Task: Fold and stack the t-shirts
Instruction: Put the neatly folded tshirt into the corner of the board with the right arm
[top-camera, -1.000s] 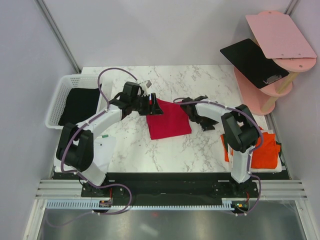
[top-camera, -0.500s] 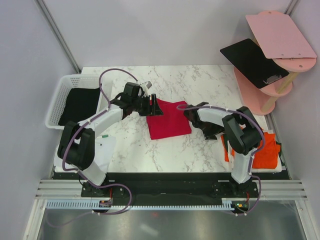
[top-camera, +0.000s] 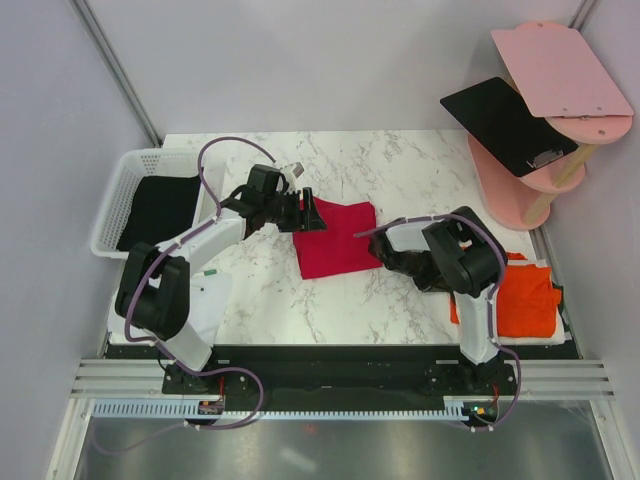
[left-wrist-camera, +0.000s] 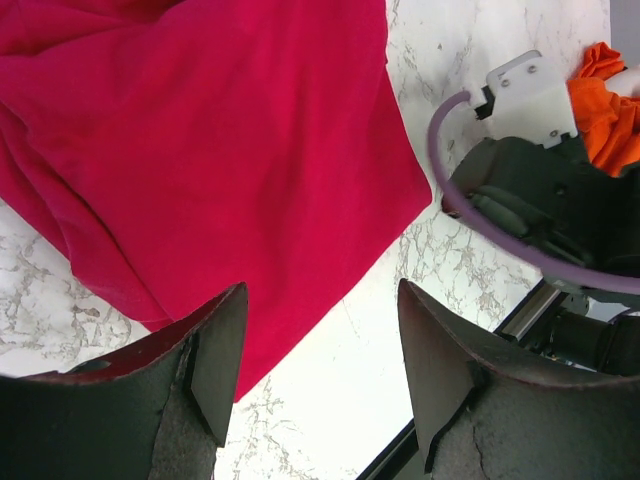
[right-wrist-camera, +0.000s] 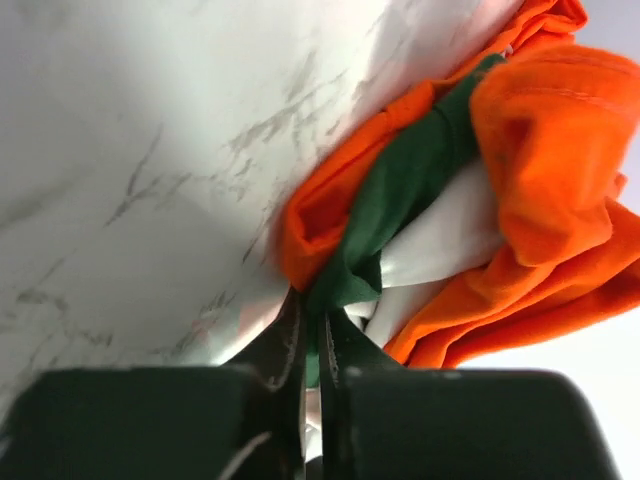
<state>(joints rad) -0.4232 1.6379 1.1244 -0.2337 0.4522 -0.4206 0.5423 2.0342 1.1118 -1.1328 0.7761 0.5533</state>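
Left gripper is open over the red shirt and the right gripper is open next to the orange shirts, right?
Not quite: the right gripper is shut, pinching green cloth at the edge of the orange shirts, as the right wrist view shows. The left gripper is open over the red shirt.

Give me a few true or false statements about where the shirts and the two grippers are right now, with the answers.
1. The left gripper is open over the edge of the crimson red cloth shirt. True.
2. The right gripper is open and empty. False: it is shut on a green cloth at the edge of the orange cloth pile.
3. A black cloth lies in the white plastic mesh basket. True.
4. The crimson shirt lies on the orange pile. False: it lies apart, on the marble table.
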